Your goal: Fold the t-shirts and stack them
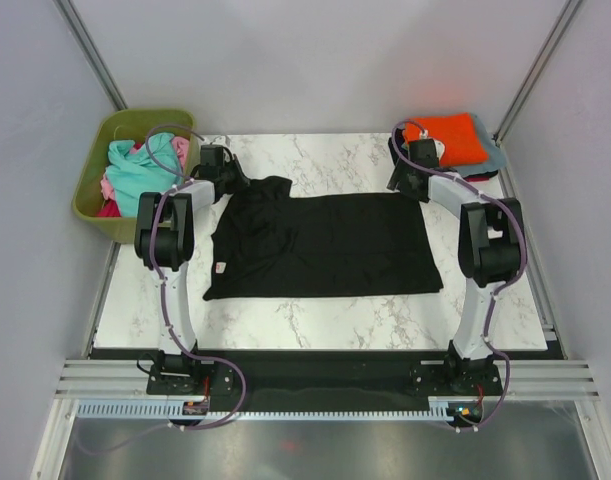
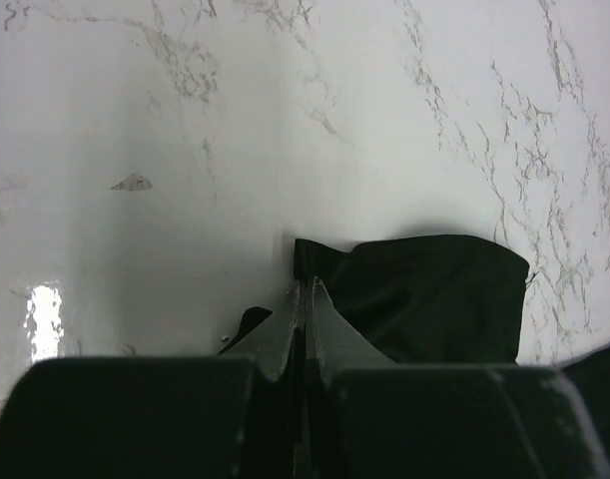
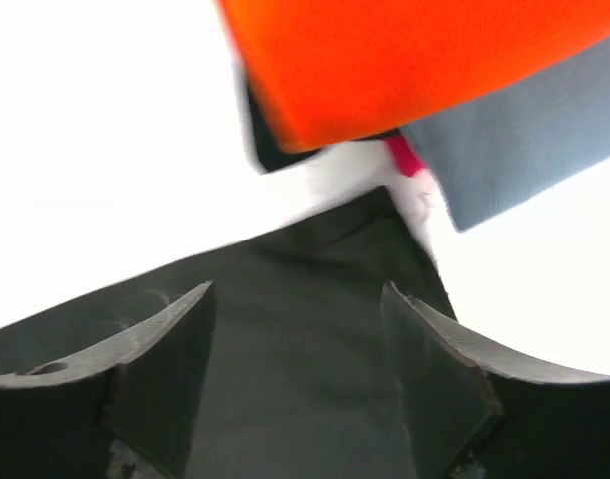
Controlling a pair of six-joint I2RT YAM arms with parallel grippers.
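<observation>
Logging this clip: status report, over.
Left gripper shut on black t-shirt sleeve. Right gripper open over far corner. Orange-topped stack close behind.

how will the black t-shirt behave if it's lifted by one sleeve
Likely floppy: the black t-shirt lies flat and thin, its sleeve crumpled at the left gripper. Lifted there, it would probably drape and drag over the table rather than hold shape. Probably light too.

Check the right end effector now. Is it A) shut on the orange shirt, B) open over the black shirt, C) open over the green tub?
B: the right end effector has its fingers apart over the black shirt, with the orange shirt lying beyond.
</observation>
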